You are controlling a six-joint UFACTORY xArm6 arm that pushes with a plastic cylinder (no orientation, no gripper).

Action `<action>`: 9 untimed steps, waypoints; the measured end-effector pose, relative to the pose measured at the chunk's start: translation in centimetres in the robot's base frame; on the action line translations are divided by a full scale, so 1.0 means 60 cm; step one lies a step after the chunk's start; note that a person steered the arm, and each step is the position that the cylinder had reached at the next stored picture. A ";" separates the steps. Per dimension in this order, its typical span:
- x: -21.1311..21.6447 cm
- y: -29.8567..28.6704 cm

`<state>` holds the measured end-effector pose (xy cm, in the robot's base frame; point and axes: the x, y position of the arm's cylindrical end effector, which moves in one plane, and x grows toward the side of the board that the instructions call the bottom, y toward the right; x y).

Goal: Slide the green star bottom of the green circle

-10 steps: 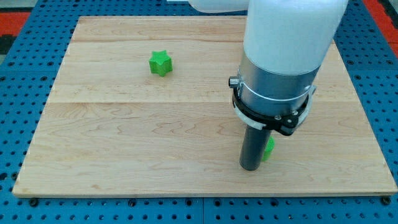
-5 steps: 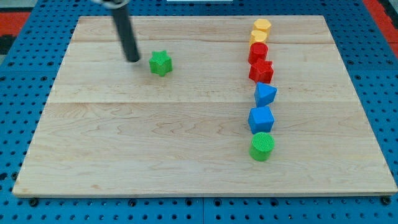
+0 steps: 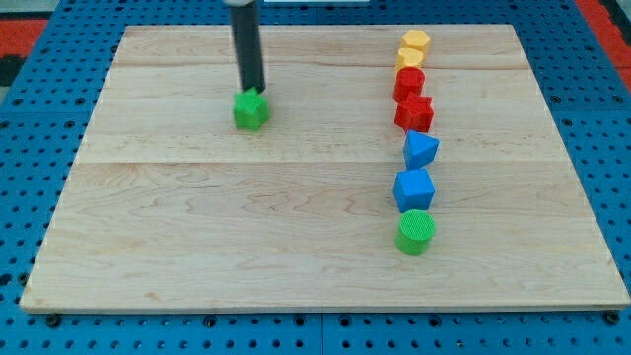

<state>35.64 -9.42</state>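
The green star (image 3: 250, 110) lies on the wooden board (image 3: 197, 227) in the upper left part. My tip (image 3: 253, 91) sits right at the star's top edge, touching it. The green circle (image 3: 415, 232) stands at the lower right, at the bottom end of a column of blocks, far from the star.
Above the green circle runs a column: a blue cube (image 3: 414, 187), a blue triangle (image 3: 421, 150), a red star (image 3: 414, 112), a red block (image 3: 409, 82) and two yellow blocks (image 3: 414, 42). Blue pegboard (image 3: 30, 118) surrounds the board.
My tip moved from the star's upper left to its top edge. The green star shifted slightly down and left.
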 end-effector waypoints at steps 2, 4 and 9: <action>0.117 0.012; 0.207 -0.049; 0.332 0.057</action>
